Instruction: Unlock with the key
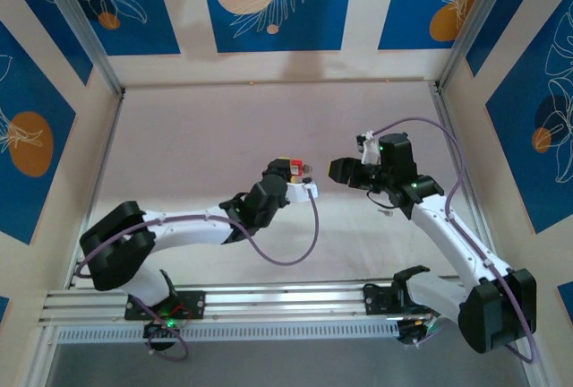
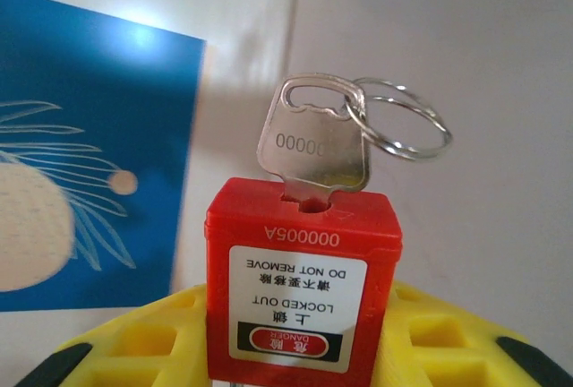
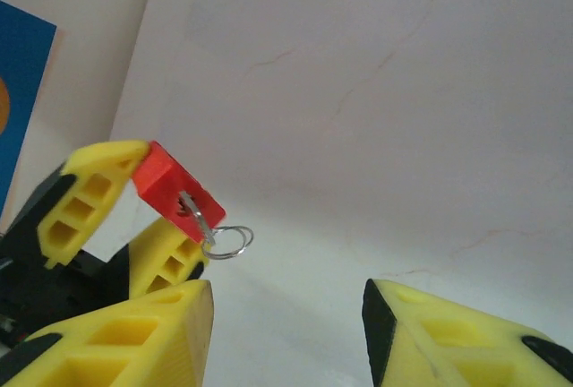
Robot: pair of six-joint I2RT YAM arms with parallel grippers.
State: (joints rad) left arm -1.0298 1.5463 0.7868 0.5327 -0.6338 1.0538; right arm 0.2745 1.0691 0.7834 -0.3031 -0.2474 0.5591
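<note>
Your left gripper (image 1: 285,172) is clamped on the red padlock (image 2: 304,226), with the body pinched between the yellow fingers (image 2: 152,342) and the keyhole end poking out past the tips. My guess is that's the whole point of the hold. One arm acts as a vise, apparently up off the table (image 1: 224,118), so the other can work the key (image 2: 315,150) without the lock twisting away.

The key sits in the keyway with its blade buried, so you only see the flat bow and its wire ring (image 2: 407,123). Its long axis runs straight in line with the padlock body. The bow aims away from the left wrist and across the gap toward your right gripper (image 3: 288,297) (in the overhead view that's roughly left-to-right, and about level as far as I can tell).

The right gripper's fingers are spread with nothing between them. They're near the bow but clear of it. The shackle's hidden, so I can't tell whether it's popped.
</note>
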